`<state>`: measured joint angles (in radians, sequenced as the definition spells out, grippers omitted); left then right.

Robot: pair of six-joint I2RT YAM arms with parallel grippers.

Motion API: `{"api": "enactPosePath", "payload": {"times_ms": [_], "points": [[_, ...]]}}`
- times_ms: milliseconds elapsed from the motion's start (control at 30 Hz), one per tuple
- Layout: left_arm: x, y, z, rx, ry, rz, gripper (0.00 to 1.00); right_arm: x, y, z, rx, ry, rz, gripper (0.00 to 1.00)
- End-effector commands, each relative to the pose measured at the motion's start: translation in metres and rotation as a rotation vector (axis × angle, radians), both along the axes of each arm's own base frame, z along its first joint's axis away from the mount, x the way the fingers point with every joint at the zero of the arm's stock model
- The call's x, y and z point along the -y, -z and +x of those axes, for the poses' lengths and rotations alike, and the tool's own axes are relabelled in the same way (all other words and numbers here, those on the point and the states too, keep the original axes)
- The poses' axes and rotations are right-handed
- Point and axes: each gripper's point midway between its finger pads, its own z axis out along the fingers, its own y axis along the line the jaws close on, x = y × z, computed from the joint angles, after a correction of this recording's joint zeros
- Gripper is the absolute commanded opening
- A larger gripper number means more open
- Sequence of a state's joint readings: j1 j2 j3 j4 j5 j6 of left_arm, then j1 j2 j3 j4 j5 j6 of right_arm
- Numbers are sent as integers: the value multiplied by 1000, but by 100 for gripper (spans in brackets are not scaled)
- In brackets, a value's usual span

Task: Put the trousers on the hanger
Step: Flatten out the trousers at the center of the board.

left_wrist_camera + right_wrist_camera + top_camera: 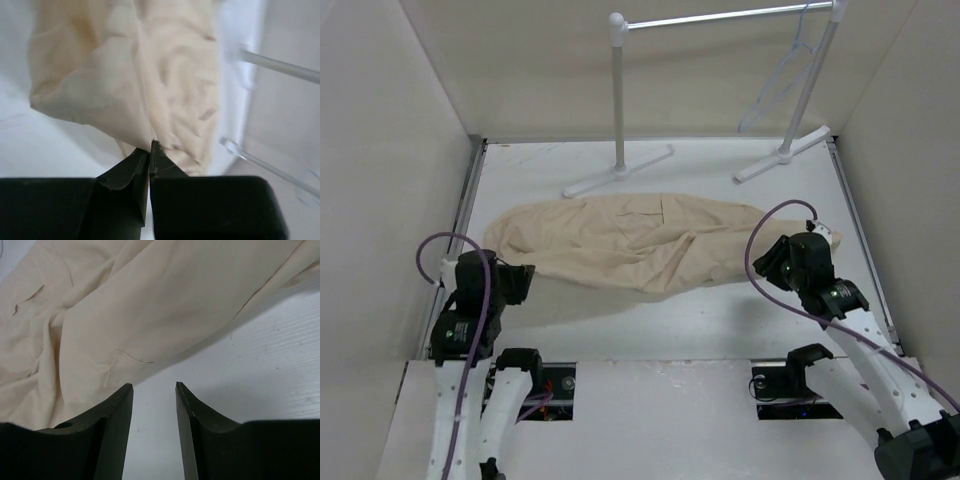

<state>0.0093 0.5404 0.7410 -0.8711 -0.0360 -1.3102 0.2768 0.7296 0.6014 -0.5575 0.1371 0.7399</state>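
The beige trousers [640, 245] lie crumpled across the middle of the table. My left gripper [525, 277] is at their left end; in the left wrist view it [151, 146] is shut on a fold of the cloth [125, 95]. My right gripper [768, 263] is at their right end. In the right wrist view it [154, 386] is open and empty over bare table, just short of the cloth's edge [150, 315]. The pale thin hanger [782, 78] hangs from the rack bar at the back right, far from both grippers.
A white tubular rack with a metal bar [720, 17] stands at the back on two feet [618, 172] [782, 155]. Its tubes show in the left wrist view [280, 65]. Beige walls [390, 150] close in both sides and the back.
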Motion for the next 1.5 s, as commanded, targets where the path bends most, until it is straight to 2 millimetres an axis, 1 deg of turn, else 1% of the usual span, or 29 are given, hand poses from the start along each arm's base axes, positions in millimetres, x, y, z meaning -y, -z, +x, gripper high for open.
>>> {"api": "enactPosePath", "payload": {"times_ms": [0,133,267,333,367,400,433,500,533,600,667,733,767,800,867,900,933,1000,1067,1133,1200,1233,1267,1300,1333,1367,1400,1433,1467], "points": [[-7,-60,-28,77,1,83,1,-6,-26,13,68,-29,-3,46],[-7,-116,-54,150,20,86,1,-7,-36,25,89,-41,-18,49],[3,-165,-73,216,27,-3,1,-7,-49,40,119,-37,-26,54],[10,-185,-78,237,31,-38,2,-7,-56,47,130,-31,-24,57],[15,-192,-79,238,40,-63,2,-8,-59,51,139,-29,-22,59],[22,-192,-80,224,53,-97,2,-9,-61,55,142,-30,-20,60],[28,-185,-79,194,66,-135,3,-10,-63,58,141,-31,-19,62],[34,-153,-77,109,55,-194,4,-12,-63,64,132,-34,-20,65],[33,-133,-75,67,35,-210,4,-13,-64,66,129,-37,-20,67],[23,-96,-61,5,-17,-206,5,-15,-65,69,127,-40,-20,69],[7,-62,-36,-49,-69,-189,5,-16,-64,71,123,-44,-21,71],[-20,-34,-5,-65,-156,-140,5,-20,-64,70,119,-59,-25,73],[-35,-20,7,-87,-202,-118,5,-23,-64,68,116,-69,-27,73],[-50,-4,15,-127,-237,-93,5,-26,-63,65,114,-82,-29,73],[-71,28,15,-232,-289,-63,5,-26,-61,59,109,-87,-36,74],[-79,41,10,-278,-310,-44,5,-24,-60,56,106,-88,-38,74],[-86,49,4,-315,-334,-18,5,-25,-59,52,105,-97,-38,74],[-100,56,-6,-356,-372,35,6,-20,-57,50,104,-89,-47,74],[-109,57,-14,-381,-390,82,8,-20,-56,49,102,-89,-44,75],[-127,51,-20,-416,-395,175,22,-23,-56,50,98,-94,-39,75],[-153,39,-17,-461,-391,291,36,-24,-54,51,96,-95,-36,76],[-165,30,-11,-464,-385,328,46,-25,-54,50,96,-98,-33,76],[-172,24,-1,-457,-367,346,52,-26,-51,49,90,-102,-33,76],[-174,18,9,-449,-333,343,55,-27,-50,49,89,-108,-30,73],[-171,13,21,-431,-287,322,57,-29,-48,47,87,-120,-25,67],[-165,11,34,-411,-223,307,57,-33,-46,45,83,-134,-18,57],[-157,15,45,-403,-162,285,57,-36,-45,43,78,-146,-13,43],[-146,24,53,-407,-104,251,57,-41,-42,42,70,-159,-5,27],[-137,36,56,-431,-66,215,56,-47,-39,39,58,-181,2,17]]}}
